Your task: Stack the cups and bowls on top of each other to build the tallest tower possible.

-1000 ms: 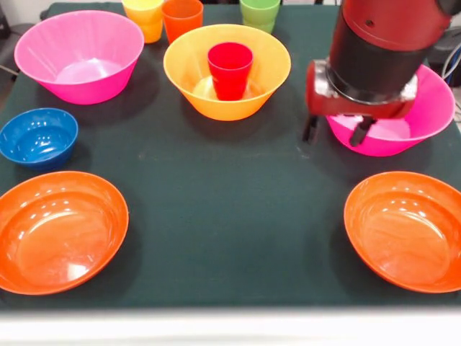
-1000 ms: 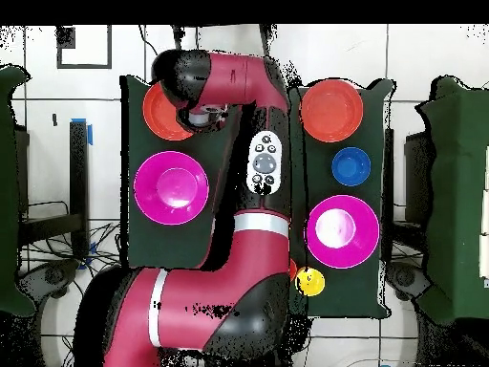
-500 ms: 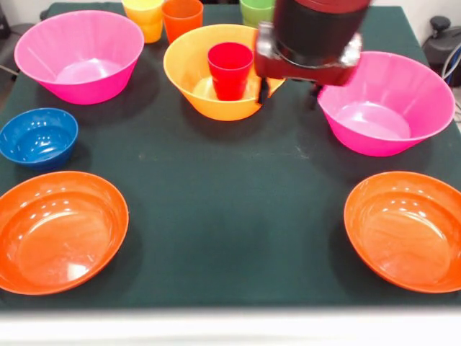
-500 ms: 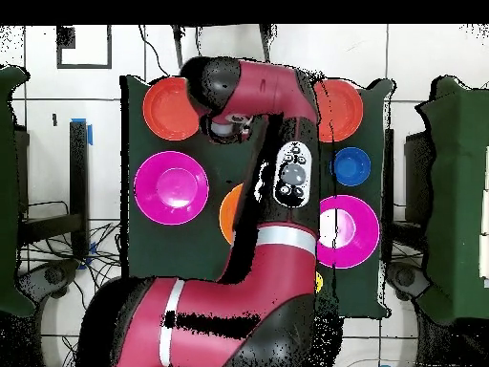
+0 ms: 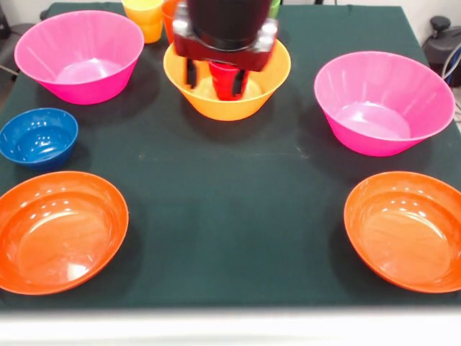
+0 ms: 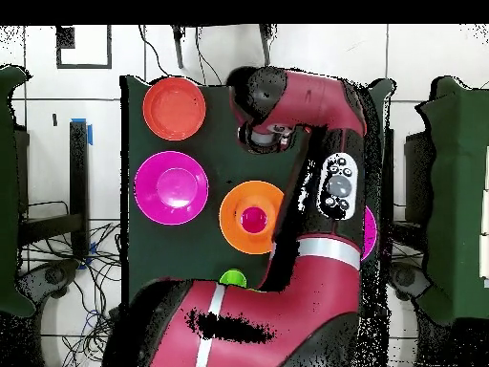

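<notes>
Claw [image 5: 213, 79] spread apart before the red cup [image 5: 225, 78]; overhead, arm leaves it in view.

A dark green cloth covers the table [image 5: 230, 216], which stands on a white tiled floor [image 6: 86, 67] crossed by loose cables [image 6: 81, 272], with other dark green tables [image 6: 457, 191] at both sides and a black square outline marked on the floor [image 6: 84, 46].
</notes>
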`<state>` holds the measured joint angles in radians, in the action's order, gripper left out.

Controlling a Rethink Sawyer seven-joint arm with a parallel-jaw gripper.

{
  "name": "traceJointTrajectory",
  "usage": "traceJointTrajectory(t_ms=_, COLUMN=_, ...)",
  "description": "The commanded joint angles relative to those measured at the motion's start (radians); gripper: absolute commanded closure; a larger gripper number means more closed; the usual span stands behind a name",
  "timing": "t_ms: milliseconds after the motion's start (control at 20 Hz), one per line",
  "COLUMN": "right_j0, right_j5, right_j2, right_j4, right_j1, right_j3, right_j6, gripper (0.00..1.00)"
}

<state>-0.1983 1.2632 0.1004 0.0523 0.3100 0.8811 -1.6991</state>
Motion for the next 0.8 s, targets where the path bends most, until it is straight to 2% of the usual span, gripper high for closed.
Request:
traceJointTrajectory(t_ms=50, right_j0=-0.041, right_j5=-0.064, right_j2=-0.159, right_j4=0.112, right_j1=-0.025, right_j3=0.075, right_j6=0.393, gripper=0.00)
traceJointTrajectory(t_ms=800, right_j0=-0.069, right_j5=-0.036, right_j2=-0.211, right_j4=0.147, right_j1=-0.043, right_j3=0.031, right_j6=0.392, gripper=0.00)
